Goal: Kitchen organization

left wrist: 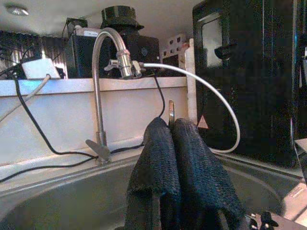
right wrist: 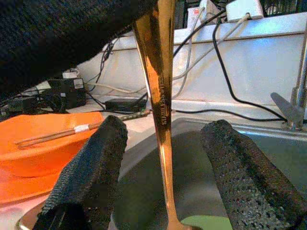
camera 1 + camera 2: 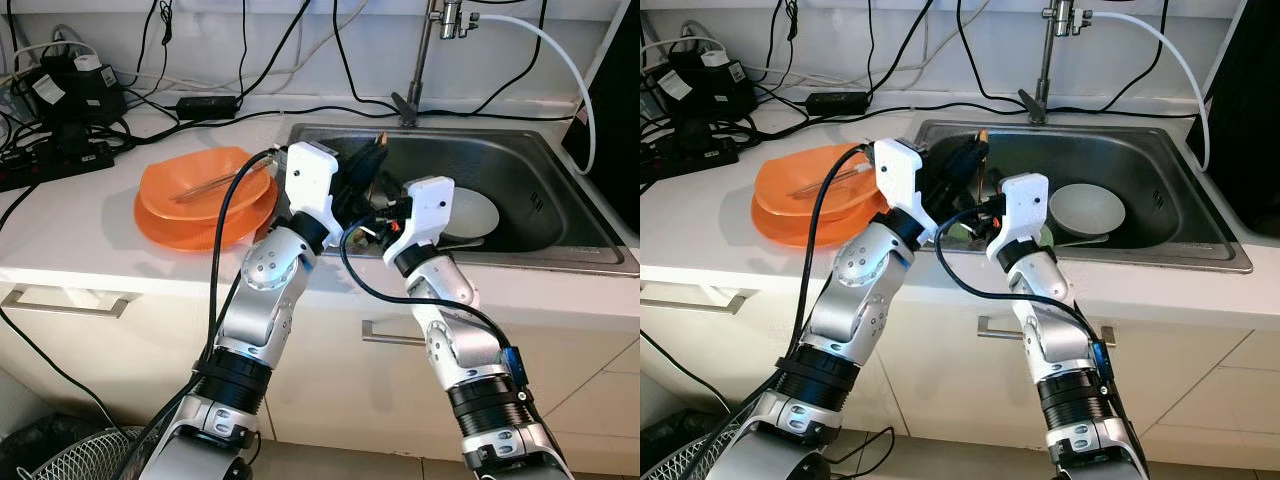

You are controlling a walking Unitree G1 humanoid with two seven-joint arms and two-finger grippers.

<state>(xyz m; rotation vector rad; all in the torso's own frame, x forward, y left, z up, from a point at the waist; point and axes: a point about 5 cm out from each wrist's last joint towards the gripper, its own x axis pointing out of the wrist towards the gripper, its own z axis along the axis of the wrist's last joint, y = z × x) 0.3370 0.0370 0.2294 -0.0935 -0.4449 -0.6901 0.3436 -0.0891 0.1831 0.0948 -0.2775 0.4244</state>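
- A steel sink (image 3: pixel 560 190) is set into the counter in the upper right of the left eye view; a white bowl (image 3: pixel 470 215) lies on its floor at centre right.
- Stacked orange plates (image 3: pixel 205 205) are seen on the white counter (image 3: pixel 70 240) at the left of centre, with a pair of chopsticks (image 3: pixel 205 183) resting across the top one.
- A gold-coloured utensil handle (image 2: pixel 160 105) is held upright over the sink's left part, near its front edge; something green is glimpsed under its lower end.
- Open basin room is left to the right of the bowl; cables and power adapters (image 3: pixel 70 90) are crowded along the counter's back at the upper left.
- The left gripper (image 1: pixel 170 139) is pinched tight on the handle's top, its arm bent up over the counter edge.
- The right gripper (image 2: pixel 163 158) is spread wide around the handle, the fingers (image 2: pixel 91 167) apart from it on both sides.
- The faucet (image 3: pixel 425 60) stands at the sink's back rim.
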